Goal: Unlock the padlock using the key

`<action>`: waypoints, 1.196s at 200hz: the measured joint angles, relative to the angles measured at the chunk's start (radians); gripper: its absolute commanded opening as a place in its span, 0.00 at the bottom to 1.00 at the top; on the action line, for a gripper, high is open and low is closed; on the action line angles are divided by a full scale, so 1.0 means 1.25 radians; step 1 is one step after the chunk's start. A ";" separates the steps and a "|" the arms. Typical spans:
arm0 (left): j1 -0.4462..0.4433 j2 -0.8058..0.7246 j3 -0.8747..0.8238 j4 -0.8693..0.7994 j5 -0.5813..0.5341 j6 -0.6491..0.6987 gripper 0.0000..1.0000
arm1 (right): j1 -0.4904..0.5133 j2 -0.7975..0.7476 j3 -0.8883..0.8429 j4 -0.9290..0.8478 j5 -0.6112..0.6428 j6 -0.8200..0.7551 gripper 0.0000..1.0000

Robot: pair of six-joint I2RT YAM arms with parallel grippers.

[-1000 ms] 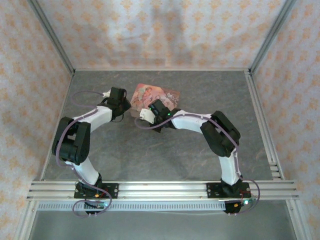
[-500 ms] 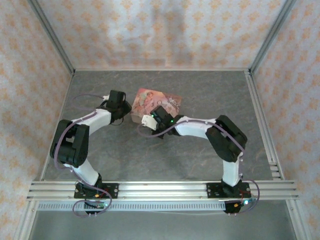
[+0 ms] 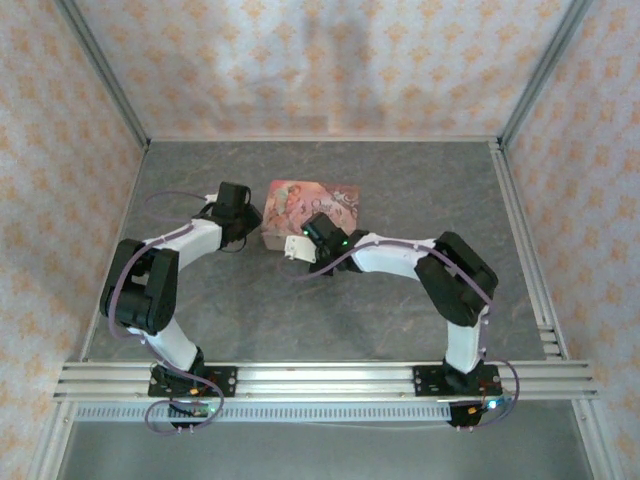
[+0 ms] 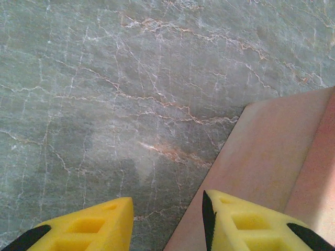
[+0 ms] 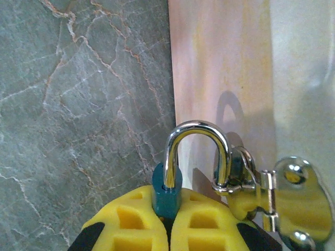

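My right gripper (image 5: pixel 170 209) is shut on the blue body of the padlock (image 5: pixel 166 189), right against the near side of the pink tin (image 5: pixel 220 68). One leg of its shiny shackle (image 5: pixel 197 127) enters the body. The other leg passes through the ring of the tin's metal latch (image 5: pixel 285 193). In the top view the right gripper (image 3: pixel 300 246) sits at the middle of the tin's (image 3: pixel 312 198) near side, and my left gripper (image 3: pixel 243 208) sits just left of the tin. The left gripper (image 4: pixel 167 212) is open over the table, nothing between its fingers, beside the tin's wall (image 4: pixel 272 151). The key is out of view.
The grey marble tabletop (image 3: pixel 250 300) lies open in front of the tin. Patterned walls and metal frame rails (image 3: pixel 530 260) enclose the table on three sides. Both arms are bent inward towards the tin.
The right wrist has drawn nearer and slightly right with the padlock. The tin has turned from tilted to nearly square. The left gripper has barely moved.
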 measured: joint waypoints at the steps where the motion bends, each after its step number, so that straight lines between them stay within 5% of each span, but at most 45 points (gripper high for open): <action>1: 0.000 0.000 0.000 0.000 0.000 0.000 0.41 | 0.000 0.000 0.000 0.000 0.000 -0.001 0.00; 97: -0.015 0.043 0.012 -0.002 0.035 0.000 0.41 | -0.078 -0.012 0.098 -0.247 -0.199 0.107 0.00; 239: -0.015 0.053 0.036 0.002 0.003 -0.014 0.40 | -0.049 0.016 0.060 -0.125 -0.107 -0.029 0.00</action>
